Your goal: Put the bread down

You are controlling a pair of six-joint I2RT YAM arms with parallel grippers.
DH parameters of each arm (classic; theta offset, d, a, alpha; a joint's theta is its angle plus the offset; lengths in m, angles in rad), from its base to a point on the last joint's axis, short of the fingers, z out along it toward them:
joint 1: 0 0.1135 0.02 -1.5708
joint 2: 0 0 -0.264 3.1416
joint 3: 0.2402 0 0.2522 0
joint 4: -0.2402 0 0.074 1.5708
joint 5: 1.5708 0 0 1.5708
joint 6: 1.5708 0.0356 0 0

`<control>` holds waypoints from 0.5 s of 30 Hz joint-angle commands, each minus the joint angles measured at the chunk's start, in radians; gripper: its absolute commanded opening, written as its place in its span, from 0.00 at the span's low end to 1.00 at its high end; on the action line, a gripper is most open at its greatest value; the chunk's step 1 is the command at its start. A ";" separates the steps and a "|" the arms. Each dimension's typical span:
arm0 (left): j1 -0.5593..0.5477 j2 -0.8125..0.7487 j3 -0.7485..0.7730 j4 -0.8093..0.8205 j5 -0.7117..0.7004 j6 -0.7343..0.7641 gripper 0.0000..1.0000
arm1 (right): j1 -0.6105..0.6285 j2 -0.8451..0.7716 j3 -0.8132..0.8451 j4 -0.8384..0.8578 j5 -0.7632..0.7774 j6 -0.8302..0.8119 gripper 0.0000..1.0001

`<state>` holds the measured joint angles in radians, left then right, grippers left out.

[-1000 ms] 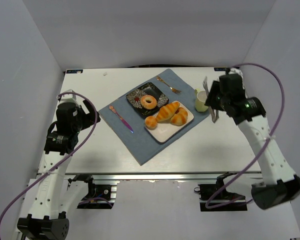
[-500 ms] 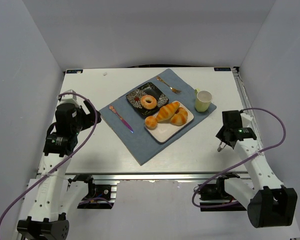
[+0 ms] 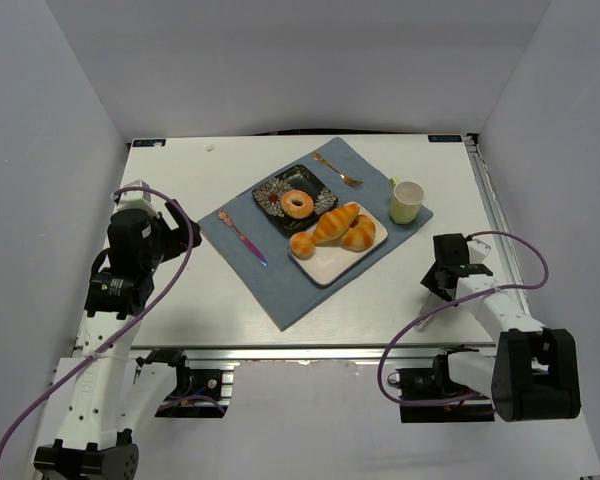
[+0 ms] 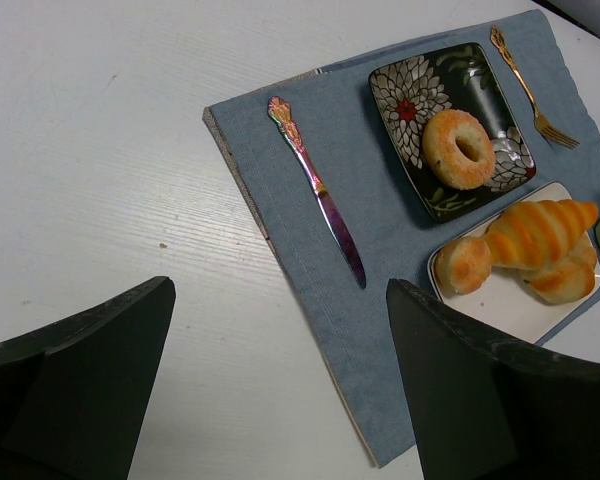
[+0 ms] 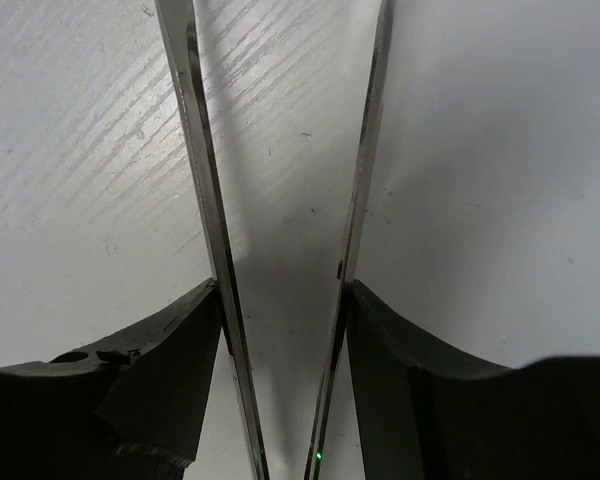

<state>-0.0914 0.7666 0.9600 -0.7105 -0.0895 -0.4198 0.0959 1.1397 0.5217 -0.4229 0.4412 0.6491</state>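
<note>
Left gripper (image 3: 185, 236) is held over the left part of the table (image 3: 210, 300), and in its wrist view (image 4: 280, 300) the jaws are spread wide with nothing between them. Just to its right, a blue cloth (image 3: 290, 285) is laid at an angle, and a knife (image 3: 242, 237) is seen on the cloth's left part. Next comes a black flowered plate (image 3: 275, 190), and the bread (image 3: 297, 204) is set in its middle, flat, hole up. Near and right of it, a white plate (image 3: 325, 265) is loaded with golden rolls (image 3: 338, 225). A fork (image 3: 337, 170) is placed at the cloth's far edge, a green cup (image 3: 406, 201) at its right corner. Far right, right gripper (image 3: 436, 283) is lowered close to bare table, holding metal tongs with their tips parted and empty.
</note>
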 commanded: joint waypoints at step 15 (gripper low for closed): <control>-0.002 -0.009 0.008 -0.007 -0.012 -0.007 0.98 | -0.005 -0.053 0.109 -0.052 -0.033 0.011 0.89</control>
<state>-0.0914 0.7666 0.9600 -0.7109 -0.0914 -0.4206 0.0937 1.1492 0.5503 -0.4171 0.3885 0.6487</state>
